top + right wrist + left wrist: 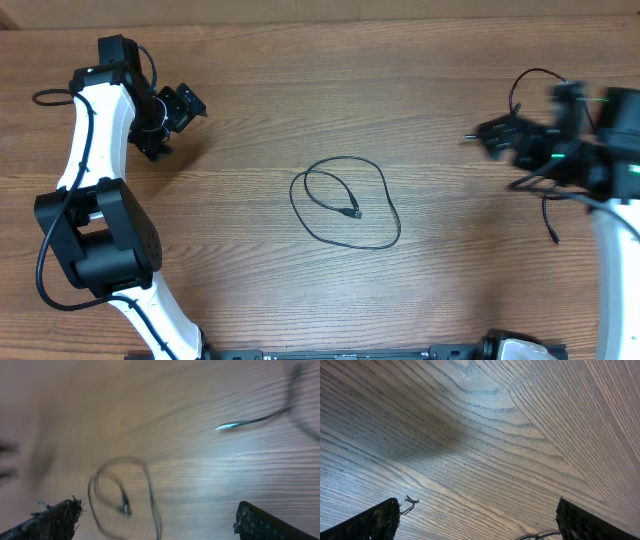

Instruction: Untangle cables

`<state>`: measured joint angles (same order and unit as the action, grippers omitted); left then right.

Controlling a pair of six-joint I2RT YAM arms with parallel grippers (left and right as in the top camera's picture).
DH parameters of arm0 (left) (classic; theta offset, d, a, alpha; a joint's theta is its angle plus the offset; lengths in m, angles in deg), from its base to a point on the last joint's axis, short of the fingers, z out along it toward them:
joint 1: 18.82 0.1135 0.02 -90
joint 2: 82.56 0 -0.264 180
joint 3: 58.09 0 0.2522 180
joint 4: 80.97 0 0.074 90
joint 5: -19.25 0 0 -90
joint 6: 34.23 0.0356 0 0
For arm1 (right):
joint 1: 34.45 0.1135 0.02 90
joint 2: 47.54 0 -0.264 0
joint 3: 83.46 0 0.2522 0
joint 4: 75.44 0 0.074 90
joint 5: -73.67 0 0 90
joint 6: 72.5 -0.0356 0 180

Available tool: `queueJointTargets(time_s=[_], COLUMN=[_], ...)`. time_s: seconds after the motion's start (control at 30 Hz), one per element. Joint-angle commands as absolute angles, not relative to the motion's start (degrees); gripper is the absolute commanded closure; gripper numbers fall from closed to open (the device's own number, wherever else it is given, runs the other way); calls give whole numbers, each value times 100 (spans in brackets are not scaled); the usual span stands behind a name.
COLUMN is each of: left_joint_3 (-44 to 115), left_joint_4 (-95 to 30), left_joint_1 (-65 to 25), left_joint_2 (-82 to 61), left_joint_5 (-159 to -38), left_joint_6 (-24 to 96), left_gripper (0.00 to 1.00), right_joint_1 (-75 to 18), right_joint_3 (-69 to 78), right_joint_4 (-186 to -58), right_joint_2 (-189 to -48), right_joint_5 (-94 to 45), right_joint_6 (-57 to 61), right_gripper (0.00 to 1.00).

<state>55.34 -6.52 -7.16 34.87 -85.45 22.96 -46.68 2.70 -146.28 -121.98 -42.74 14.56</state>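
One thin black cable point(345, 205) lies in a loose double loop at the table's middle, its plug tip inside the loop. A second thin cable point(549, 216) lies at the right, under my right arm. My left gripper point(176, 118) is open at the far left, well away from both, over bare wood. In the left wrist view the left gripper point(477, 525) holds nothing. My right gripper point(497, 142) is open and blurred, to the right of the loop. The blurred right wrist view shows the right gripper point(160, 522) empty, the looped cable point(122, 495) ahead of it and a silver-tipped cable point(250, 421) at the upper right.
The wooden table point(330, 90) carries nothing else. Thicker black arm cables point(530, 75) loop beside the left arm point(45, 97) and above the right arm. The arm bases stand at the front edge.
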Motion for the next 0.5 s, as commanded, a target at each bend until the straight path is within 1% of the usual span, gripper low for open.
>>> queueJointTargets(time_s=[0.0,0.13,0.4,0.47], left_joint_3=[5504,5504,5504,5504], left_joint_4=[-639,-637,-637,-637], left_joint_1=[-723,-723,-723,-723], left_joint_2=[3434,3434,3434,3434], left_joint_5=[-8515,-8515,-8515,-8517], left_joint_6=[2366,2366,2366,2366], left_gripper=[1,1,1,1], right_joint_1=[-3418,-2340,-1335,-1127], right_joint_3=[272,268,268,268], right_joint_4=[-14801,-14897,-14659,-14537], right_joint_2=[-12270,-12630,-13776,-14064], right_joint_5=[-3238,-2657,-2556,-2556], right_joint_6=[1653,1649,1666,1944], right_gripper=[0,0,0,0])
